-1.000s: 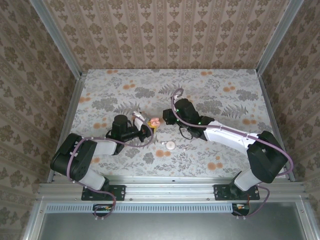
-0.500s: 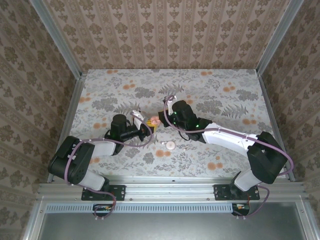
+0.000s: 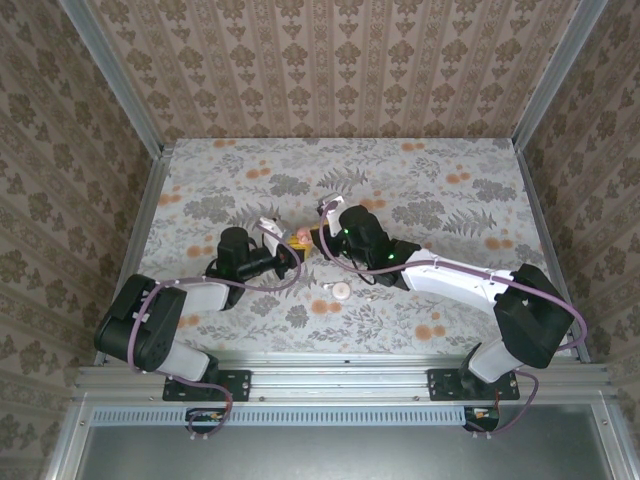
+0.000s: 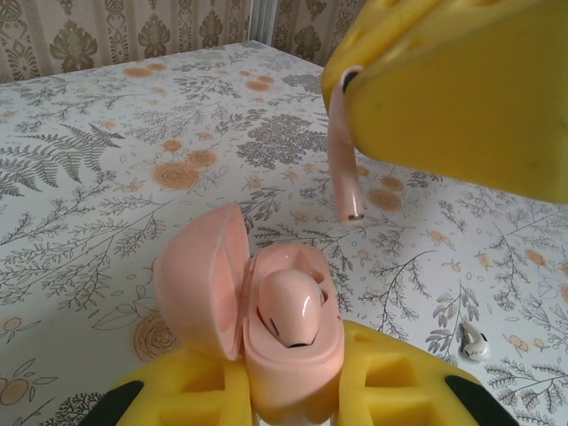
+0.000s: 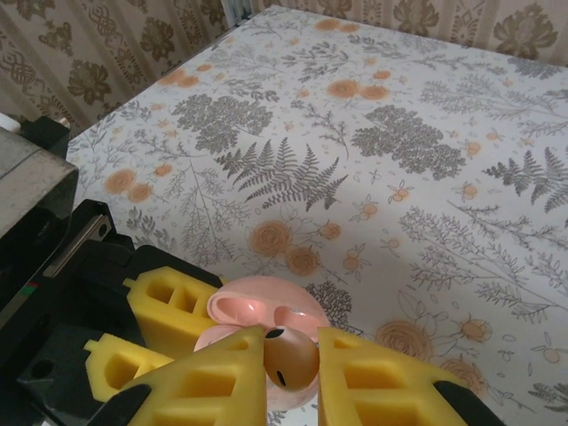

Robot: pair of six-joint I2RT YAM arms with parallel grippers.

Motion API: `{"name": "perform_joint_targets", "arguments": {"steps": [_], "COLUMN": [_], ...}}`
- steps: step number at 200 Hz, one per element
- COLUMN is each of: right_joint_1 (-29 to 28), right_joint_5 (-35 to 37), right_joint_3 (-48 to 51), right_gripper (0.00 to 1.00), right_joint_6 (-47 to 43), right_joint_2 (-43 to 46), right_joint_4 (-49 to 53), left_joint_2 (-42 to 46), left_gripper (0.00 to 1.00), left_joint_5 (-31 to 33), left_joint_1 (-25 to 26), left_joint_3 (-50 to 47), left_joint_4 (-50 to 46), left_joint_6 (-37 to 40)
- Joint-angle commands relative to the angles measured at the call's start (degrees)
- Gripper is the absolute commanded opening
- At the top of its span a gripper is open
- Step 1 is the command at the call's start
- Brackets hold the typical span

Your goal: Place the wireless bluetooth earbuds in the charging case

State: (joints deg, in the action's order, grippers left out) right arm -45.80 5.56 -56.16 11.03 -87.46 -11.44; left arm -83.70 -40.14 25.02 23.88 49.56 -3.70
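My left gripper (image 4: 293, 395) is shut on the charging case (image 4: 288, 355), a salmon-pink shell held upright with its lid (image 4: 200, 275) swung open to the left. One pink earbud (image 4: 293, 306) sits in a socket of the case. My right gripper (image 5: 291, 377) is shut on a second pink earbud (image 5: 288, 359) and hangs just above the open case (image 5: 266, 315). That earbud's stem (image 4: 344, 173) dangles from the right gripper's yellow finger (image 4: 453, 89), above and to the right of the case. In the top view both grippers meet at the case (image 3: 299, 238), mid-table.
A small round pale disc (image 3: 341, 291) lies on the flowered table (image 3: 440, 190) in front of the grippers. A tiny white piece (image 4: 475, 342) lies beside it. The left gripper's yellow fingers (image 5: 169, 306) and black body crowd the case's left side.
My right gripper has moved left with its earbud until it is over the case. The left gripper has risen slightly with the case.
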Motion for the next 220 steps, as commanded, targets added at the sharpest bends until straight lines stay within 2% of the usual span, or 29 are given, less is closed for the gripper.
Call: {"name": "perform_joint_targets", "arguments": {"steps": [1, 132, 220], "right_joint_1": [-0.34, -0.40, -0.53], "right_joint_5": [2.21, 1.77, 0.97], "right_joint_3": [0.49, 0.22, 0.93], "right_gripper": [0.18, 0.18, 0.18], "right_joint_6": [-1.10, -1.01, -5.01], "right_joint_2": [0.60, -1.20, -0.85], "right_joint_4": [-2.49, -4.52, -3.71], "left_joint_2": [1.25, -0.76, -0.23], "left_gripper": [0.12, 0.12, 0.13], "left_joint_5": [-1.62, -3.73, -3.76], "left_joint_1": [-0.21, -0.28, -0.35], "left_joint_3": [0.20, -0.31, -0.07], "left_joint_4": [2.63, 9.41, 9.98], "left_joint_6": [-1.51, -5.93, -6.41]}}
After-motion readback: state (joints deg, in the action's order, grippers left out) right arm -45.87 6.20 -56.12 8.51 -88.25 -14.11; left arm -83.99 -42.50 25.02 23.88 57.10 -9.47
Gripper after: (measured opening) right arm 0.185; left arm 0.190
